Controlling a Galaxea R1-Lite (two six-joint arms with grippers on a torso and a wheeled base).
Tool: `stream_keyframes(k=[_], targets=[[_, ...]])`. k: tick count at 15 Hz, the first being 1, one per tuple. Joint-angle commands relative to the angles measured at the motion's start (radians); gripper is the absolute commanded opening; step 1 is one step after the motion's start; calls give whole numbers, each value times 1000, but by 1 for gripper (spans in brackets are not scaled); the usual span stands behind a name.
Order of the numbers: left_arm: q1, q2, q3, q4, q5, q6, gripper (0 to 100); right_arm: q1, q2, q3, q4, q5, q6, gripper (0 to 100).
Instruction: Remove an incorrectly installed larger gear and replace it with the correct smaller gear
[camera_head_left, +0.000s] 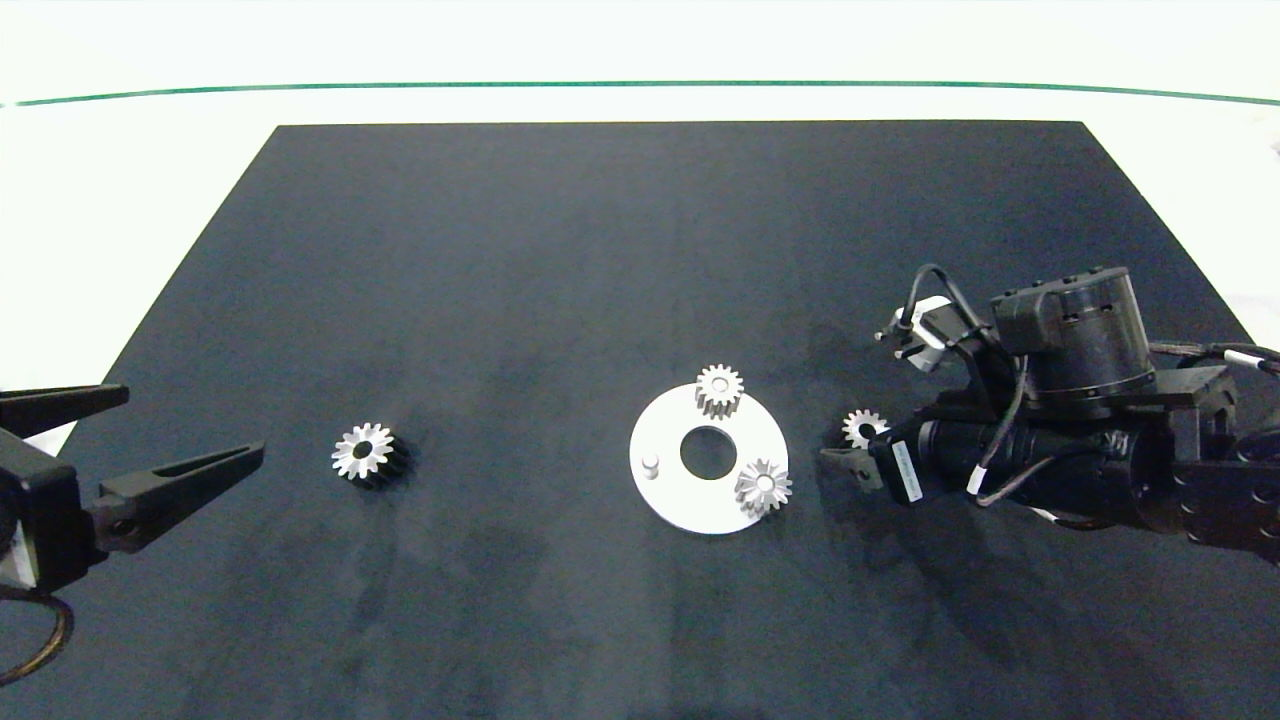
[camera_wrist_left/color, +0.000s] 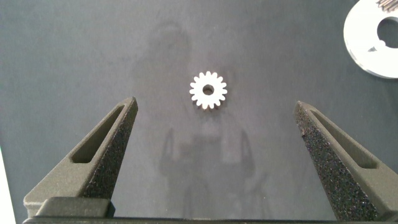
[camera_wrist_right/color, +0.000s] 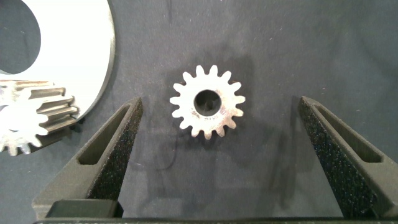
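While the right claw (camera_wrist_right/color: 219, 102) hangs low over the black mat (camera_head_left: 560, 250) just to the right of the white disc (camera_head_left: 668, 500), its two grey fingers (camera_wrist_right/color: 109, 155) stand wide apart. The smaller gear (camera_wrist_right/color: 207, 102) lies flat on the mat between them, touched by neither. In the head view this gear (camera_head_left: 862, 428) shows just off the disc's right edge, partly hidden behind the tip of the right arm.

The disc lies flat near the middle of the mat and has a large round hole at its centre. A gear with blunt teeth (camera_head_left: 718, 390) sits at its far rim, and a gear with pointed teeth (camera_head_left: 763, 487) at its near right rim, both with silver-filled centres. A short bare peg (camera_head_left: 650, 465) stands at the disc's left side with nothing on it.

The larger gear (camera_head_left: 365, 452) lies on the mat well to the left of the disc, its dark centre hole facing up and its thick dark side showing. The left claw (camera_head_left: 193, 421) is at the mat's left edge, near that gear but apart from it, fingers spread wide and holding nothing. From the left wrist the gear (camera_wrist_left/color: 208, 91) lies ahead of the fingertips. The mat rests on a white counter (camera_head_left: 150, 150).
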Motion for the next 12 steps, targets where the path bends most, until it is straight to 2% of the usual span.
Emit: stream_keyframes(k=[1,3,12], targets=[[0,2,2,1,-1,1,100,3,11,-8,-1,-6,0,99],[0,2,5,1,-1,1,100,3,14,-14,-1,-19,1,94],[0,-12,16,1,-1,1,100,4,20,-14,-2,-27,1,76]])
